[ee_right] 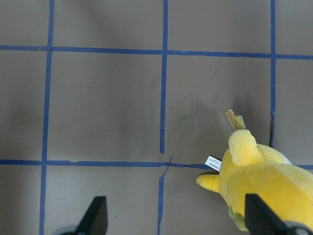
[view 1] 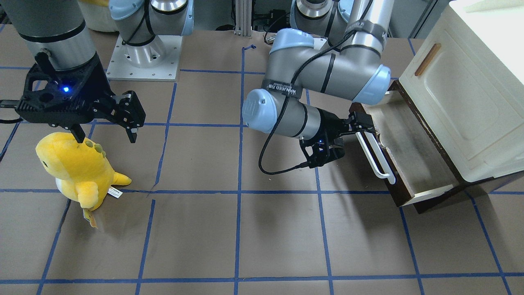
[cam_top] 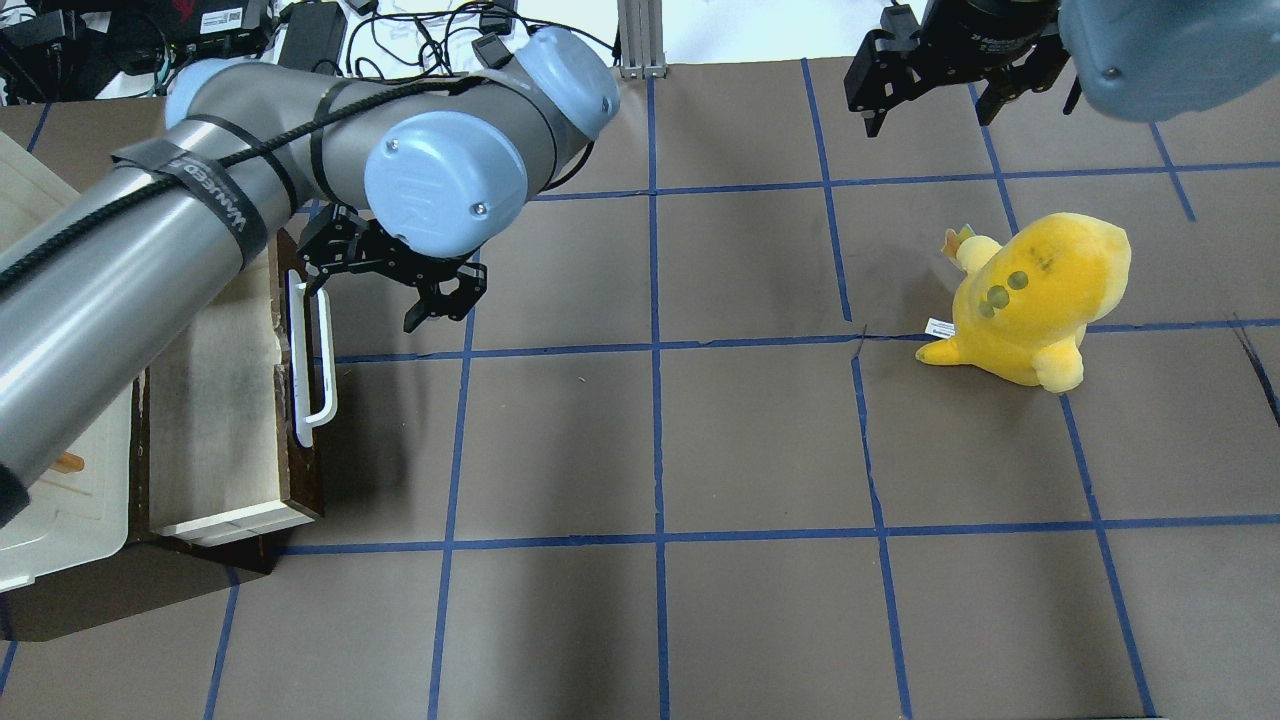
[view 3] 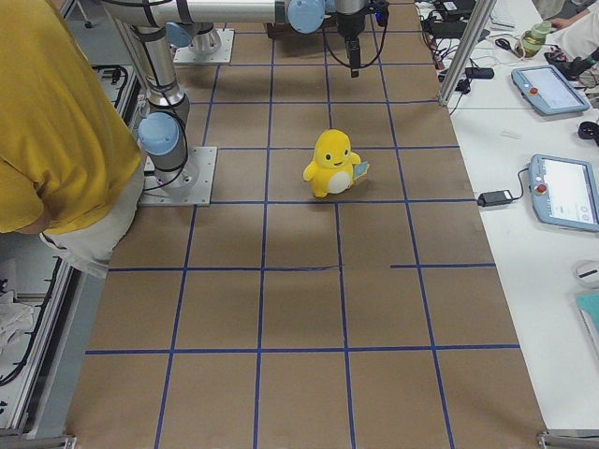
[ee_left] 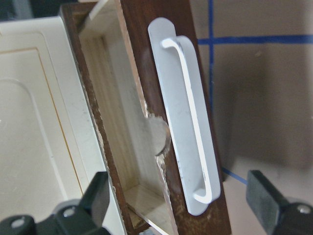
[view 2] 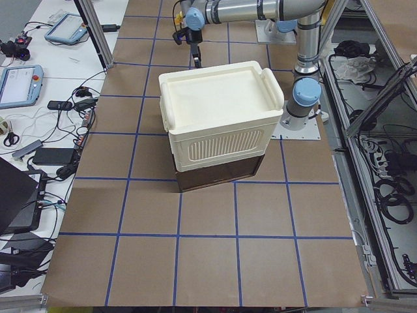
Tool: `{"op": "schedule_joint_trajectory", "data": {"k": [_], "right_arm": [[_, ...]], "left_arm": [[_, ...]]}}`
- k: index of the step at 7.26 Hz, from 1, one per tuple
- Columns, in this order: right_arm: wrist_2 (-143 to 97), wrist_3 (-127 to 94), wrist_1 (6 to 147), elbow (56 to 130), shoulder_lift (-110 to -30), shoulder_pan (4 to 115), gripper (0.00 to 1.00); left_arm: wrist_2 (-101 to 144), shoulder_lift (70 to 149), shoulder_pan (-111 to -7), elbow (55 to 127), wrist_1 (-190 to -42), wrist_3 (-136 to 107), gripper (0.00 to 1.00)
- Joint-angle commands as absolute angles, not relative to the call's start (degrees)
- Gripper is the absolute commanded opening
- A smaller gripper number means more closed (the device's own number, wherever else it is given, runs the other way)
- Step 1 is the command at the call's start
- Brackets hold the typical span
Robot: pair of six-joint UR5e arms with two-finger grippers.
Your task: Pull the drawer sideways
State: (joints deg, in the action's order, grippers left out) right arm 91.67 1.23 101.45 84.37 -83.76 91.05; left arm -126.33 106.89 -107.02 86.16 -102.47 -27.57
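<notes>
already the drawer stands well out from under the cream cabinet at the tabletop's left edge, so the pull looks mostly done. the left gripper's jaws are spread clear of the white handle, gripping nothing. the right gripper hangs released.

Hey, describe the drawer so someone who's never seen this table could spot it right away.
Look to the end of the table on the robot's left, where a cream-white cabinet stands. Sticking out from under it is the drawer, dark brown wood with pale inner sides. Its long white bar handle sets it apart from the cabinet door, which has only a small wooden handle.
</notes>
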Motion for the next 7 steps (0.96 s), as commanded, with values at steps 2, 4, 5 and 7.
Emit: {"op": "schedule_joint_trajectory", "data": {"k": [2, 4, 5, 7], "right_arm": [[91.7, 1.2, 101.5, 84.4, -83.8, 91.1, 1.00], [91.7, 1.2, 101.5, 84.4, -83.8, 91.1, 1.00], [91.7, 1.2, 101.5, 84.4, -83.8, 91.1, 1.00], [91.7, 1.2, 101.5, 84.4, -83.8, 91.1, 1.00]], "left_arm": [[-103.7, 99.1, -102.8, 84.5, -96.0, -22.0, 1.00], [-96.3, 95.6, -98.1, 84.6, -95.4, -15.8, 1.00], [-96.4, 94.4, -97.2, 84.5, -94.3, -10.0, 1.00], [-93.2, 92.9, -96.5, 85.8, -90.4, -8.0, 1.00]]}}
